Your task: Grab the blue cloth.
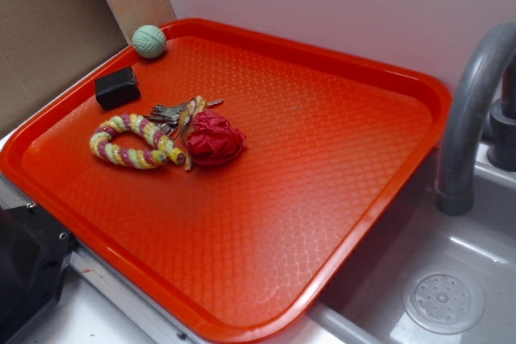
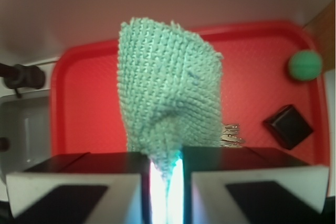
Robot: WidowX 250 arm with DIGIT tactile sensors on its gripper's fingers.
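Tool (image 2: 167, 182) fingers are pinched on the blue cloth (image 2: 170, 98), which you see hanging from them, high above the red tray (image 2: 84, 108) in the wrist view. Below it on the tray lie a black box (image 2: 289, 125) and a green ball (image 2: 304, 65). Your exterior view adds a rope ring (image 1: 133, 141), keys (image 1: 168, 112) and a red fabric ball (image 1: 214, 138), with a sink (image 1: 451, 279) beside the tray.
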